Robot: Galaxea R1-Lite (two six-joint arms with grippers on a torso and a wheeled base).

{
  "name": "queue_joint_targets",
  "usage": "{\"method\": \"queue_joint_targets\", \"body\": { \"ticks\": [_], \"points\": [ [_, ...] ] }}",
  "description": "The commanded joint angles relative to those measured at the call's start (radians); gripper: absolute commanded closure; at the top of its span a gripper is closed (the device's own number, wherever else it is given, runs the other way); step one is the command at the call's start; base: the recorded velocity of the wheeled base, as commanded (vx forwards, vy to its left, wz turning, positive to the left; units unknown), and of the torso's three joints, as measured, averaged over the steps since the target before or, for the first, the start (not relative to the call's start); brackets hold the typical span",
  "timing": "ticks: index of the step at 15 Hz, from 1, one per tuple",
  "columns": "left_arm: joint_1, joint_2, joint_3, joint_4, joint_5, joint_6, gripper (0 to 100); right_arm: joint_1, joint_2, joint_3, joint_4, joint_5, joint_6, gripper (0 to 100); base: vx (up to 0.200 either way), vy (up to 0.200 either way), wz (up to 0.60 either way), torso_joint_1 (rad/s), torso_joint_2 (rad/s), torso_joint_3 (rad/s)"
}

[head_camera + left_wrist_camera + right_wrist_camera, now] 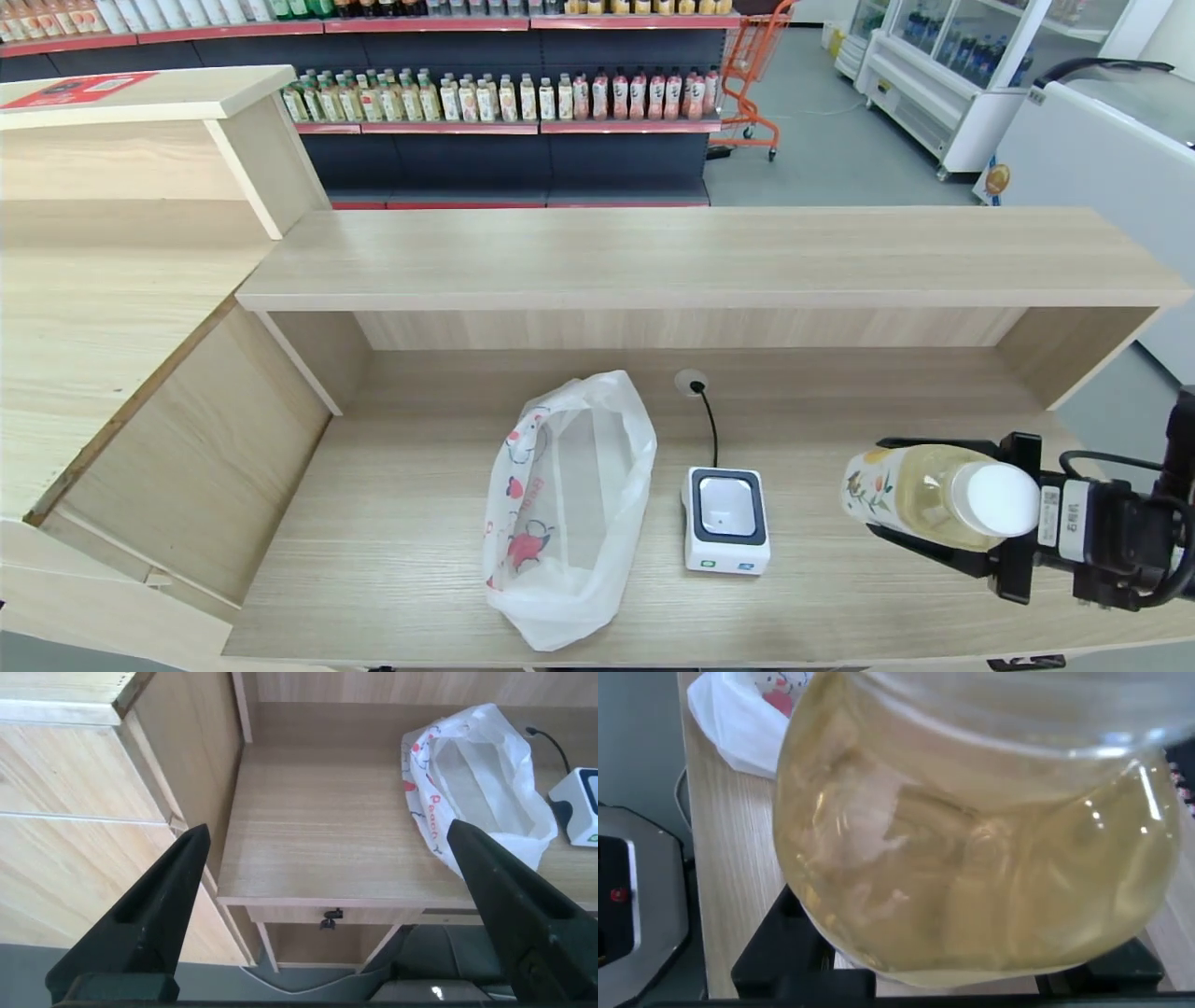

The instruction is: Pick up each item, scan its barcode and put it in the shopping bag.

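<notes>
Bottle of yellow drink [910, 490] clamped sideways in right gripper [943, 499], held near barcode scanner [726, 518], likely for reading; shopping bag [569, 495] lying open beside it; left gripper [327, 835] spread, empty

The bottle [971, 840] spills past the right wrist view's edges, and the left wrist view's edge crops the scanner [577, 805].
</notes>
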Motion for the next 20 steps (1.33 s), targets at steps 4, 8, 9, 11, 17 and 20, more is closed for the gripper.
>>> {"method": "queue_joint_targets", "body": {
  "ticks": [4, 8, 9, 11, 17, 20],
  "points": [
    [0.001, 0.0, 0.0, -0.001, 0.0, 0.0, 0, -0.015, 0.218, 0.001, -0.034, 0.072, -0.173, 100, 0.0, 0.0, 0.0, 0.0, 0.0, 0.0],
    [0.001, 0.001, 0.0, -0.001, 0.0, 0.0, 0, -0.008, 0.367, -0.014, -0.071, 0.081, -0.285, 100, 0.0, 0.0, 0.0, 0.0, 0.0, 0.0],
    [0.001, 0.0, 0.0, -0.001, 0.0, 0.0, 0, -0.006, 0.371, -0.019, -0.071, 0.081, -0.288, 100, 0.0, 0.0, 0.0, 0.0, 0.0, 0.0],
    [0.001, 0.001, 0.0, -0.001, 0.0, 0.0, 0, 0.014, 0.467, -0.175, -0.058, 0.09, -0.39, 100, 0.0, 0.0, 0.0, 0.0, 0.0, 0.0],
    [0.001, 0.0, 0.0, -0.001, 0.0, 0.0, 0, 0.091, 0.6, -0.339, -0.058, 0.188, -0.399, 100, 0.0, 0.0, 0.0, 0.0, 0.0, 0.0],
    [0.001, 0.001, 0.0, -0.001, 0.0, 0.0, 0, 0.095, 0.629, -0.37, -0.063, 0.19, -0.405, 100, 0.0, 0.0, 0.0, 0.0, 0.0, 0.0]
  ]
}}
